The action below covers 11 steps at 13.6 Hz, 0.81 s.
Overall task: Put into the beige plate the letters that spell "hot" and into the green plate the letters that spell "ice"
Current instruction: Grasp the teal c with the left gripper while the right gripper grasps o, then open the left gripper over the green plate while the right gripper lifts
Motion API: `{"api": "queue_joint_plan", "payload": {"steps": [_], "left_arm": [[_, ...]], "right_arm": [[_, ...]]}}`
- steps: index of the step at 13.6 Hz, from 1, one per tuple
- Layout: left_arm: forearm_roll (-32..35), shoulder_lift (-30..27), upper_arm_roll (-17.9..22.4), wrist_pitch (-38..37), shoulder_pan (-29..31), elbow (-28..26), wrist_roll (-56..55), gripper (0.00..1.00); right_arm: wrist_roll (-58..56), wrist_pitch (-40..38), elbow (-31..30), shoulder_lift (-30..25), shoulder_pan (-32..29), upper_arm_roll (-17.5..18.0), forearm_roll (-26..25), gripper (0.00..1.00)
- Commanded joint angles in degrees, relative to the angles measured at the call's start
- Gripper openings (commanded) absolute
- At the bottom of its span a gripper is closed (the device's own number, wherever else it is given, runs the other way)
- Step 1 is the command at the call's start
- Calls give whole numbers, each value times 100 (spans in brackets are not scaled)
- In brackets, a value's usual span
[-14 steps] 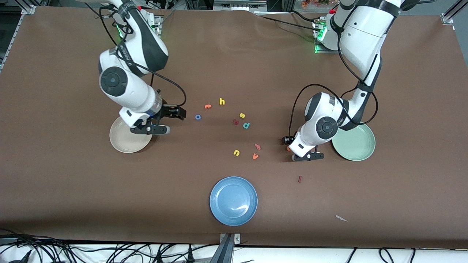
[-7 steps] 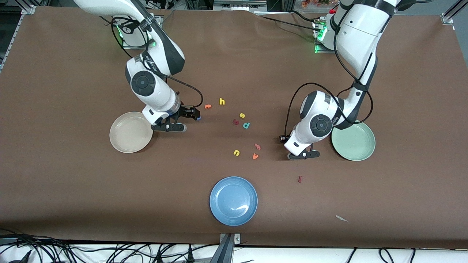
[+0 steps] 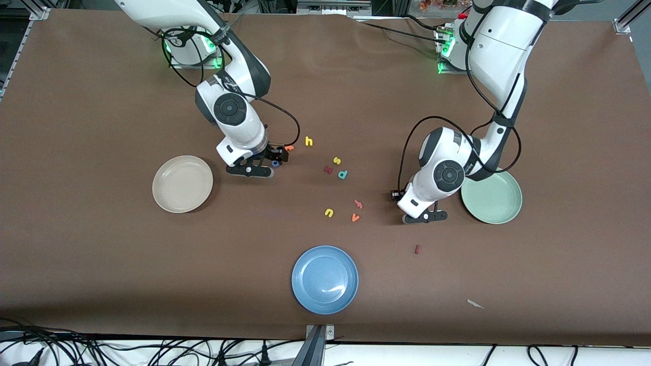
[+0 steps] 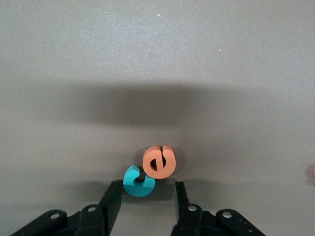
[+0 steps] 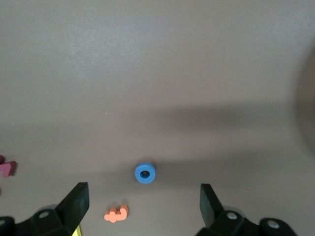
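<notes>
Beside the green plate (image 3: 492, 199), at the front view's mid-height, the left tool (image 4: 145, 196) stands over the c (image 4: 138, 182), which touches the e (image 4: 159, 161); we cannot tell whether it grips. The right tool (image 5: 142, 196), jaws wide, hangs over the o (image 5: 144, 173), seemingly centred.

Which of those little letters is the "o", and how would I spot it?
Start at the beige plate and move toward the table's middle, to the right gripper hanging open. The "o" lies below it: a blue ring, beside the orange "t".
</notes>
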Motion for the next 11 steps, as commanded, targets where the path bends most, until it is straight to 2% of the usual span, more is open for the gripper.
{"api": "queue_joint_plan", "payload": {"steps": [1, 3, 6, 9, 10, 11], "left_arm": [[82, 22, 45, 102, -47, 50, -95, 54], [91, 22, 45, 147, -30, 32, -95, 54], [91, 31, 45, 156, -30, 32, -95, 52], [91, 48, 45, 156, -30, 23, -95, 52], [91, 48, 45, 156, -30, 23, -95, 47], [91, 48, 45, 156, -38, 32, -95, 39]], "right_arm": [[186, 341, 17, 222, 48, 17, -141, 100], [273, 605, 8, 399, 92, 9, -149, 100], [563, 615, -1, 487, 162, 9, -508, 99], [730, 632, -9, 583, 224, 9, -571, 99], [774, 693, -27, 592, 233, 9, -571, 99], [801, 737, -36, 601, 233, 9, -580, 95]]}}
